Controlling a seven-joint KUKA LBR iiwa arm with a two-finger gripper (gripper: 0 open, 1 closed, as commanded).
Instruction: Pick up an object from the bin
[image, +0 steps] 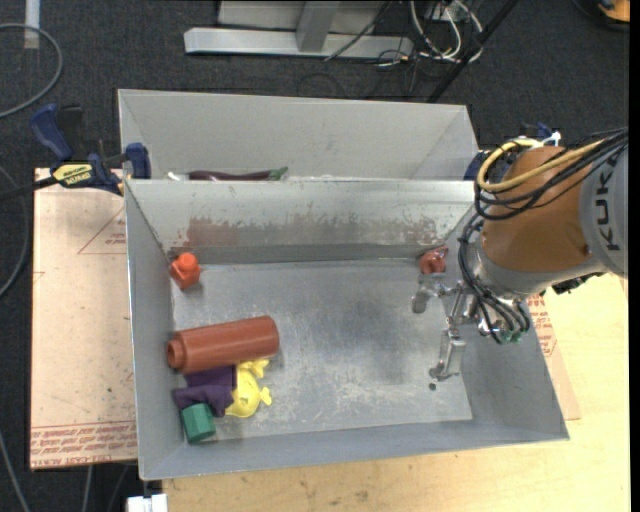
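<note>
My gripper (432, 336) hangs low over the right side of the bin, near its right wall. It is open, one fingertip toward the back and the other toward the front, with only bare bin floor between them. A small red thing (432, 262) lies just behind the gripper, against the back wall near the right corner. It is close to the rear fingertip but not between the fingers.
Along the left side lie a red-brown cylinder (223, 344), a purple thing (205, 384), a yellow toy (249, 390) and a green block (198, 424). A small orange thing (184, 269) sits in the back left corner. The arm's orange cover overhangs the right rim.
</note>
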